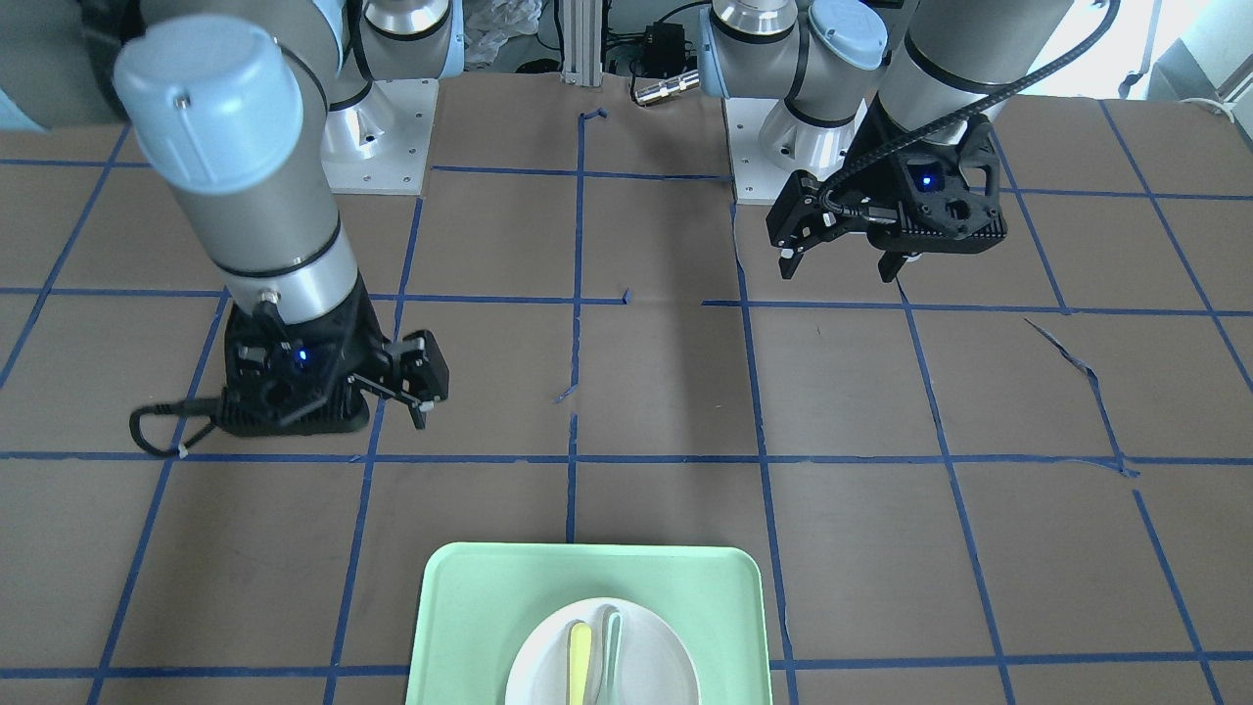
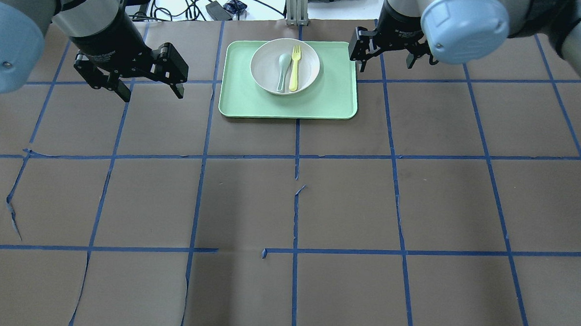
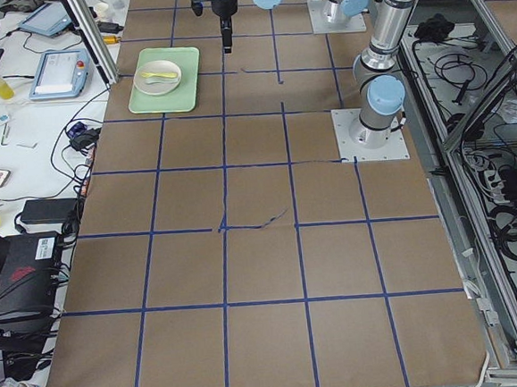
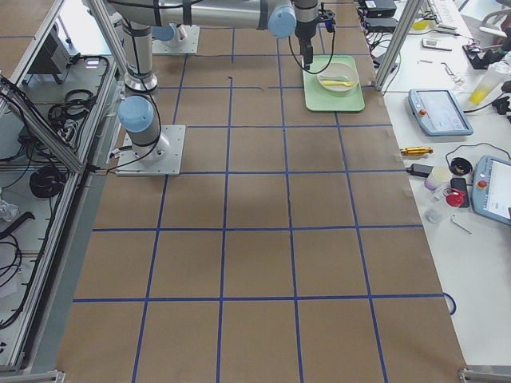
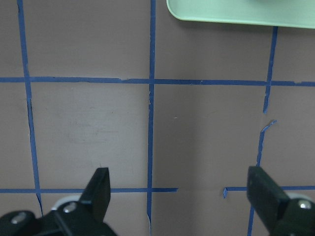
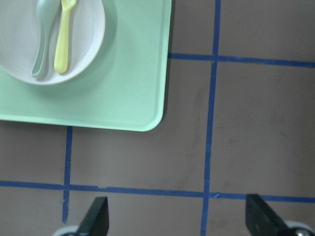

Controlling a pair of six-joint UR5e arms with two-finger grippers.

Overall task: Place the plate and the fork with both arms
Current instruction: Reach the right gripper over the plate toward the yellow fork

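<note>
The off-white plate [image 2: 266,64] sits on the far half of the mint-green tray [image 2: 283,106]. The pale yellow fork [image 2: 294,67] lies in the plate beside a grey-green spoon [image 2: 282,70]. All show in the right wrist view: plate [image 6: 86,37], fork [image 6: 63,42]. In the front view the plate [image 1: 661,651] holds the fork [image 1: 580,661]. My left gripper [image 2: 152,94] hangs open and empty left of the tray. My right gripper [image 2: 387,64] hangs open and empty just right of the tray's far right corner. Both are above the table.
The brown table [image 2: 347,200] carries a blue tape grid, torn in places. The tray's near edge shows in the left wrist view [image 5: 236,12]. Cables and devices lie beyond the table's far edge [image 2: 199,4]. The arm bases [image 1: 392,137] stand at the robot's side.
</note>
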